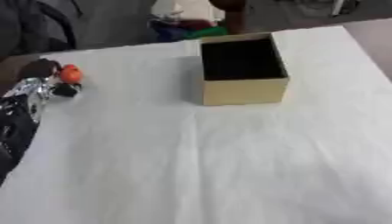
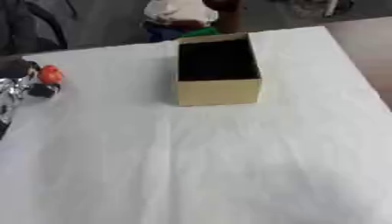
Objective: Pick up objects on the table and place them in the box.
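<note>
An open tan cardboard box (image 1: 243, 91) with a dark inside stands on the white cloth (image 1: 214, 166), at the back and a little right of centre. My left hand (image 1: 47, 70) comes in at the far left edge on a silver and black arm (image 1: 23, 103). A small round orange object (image 1: 70, 74) sits between its black fingers (image 1: 66, 90), which curl around it. The hand and the object are well to the left of the box, about level with it. My right hand shows in neither view.
Beyond the table's far edge lie blue, green and red things (image 1: 187, 28) and a dark chair (image 1: 38, 26). The white cloth's right edge runs diagonally past the box, with bare brown tabletop (image 1: 376, 39) beyond it.
</note>
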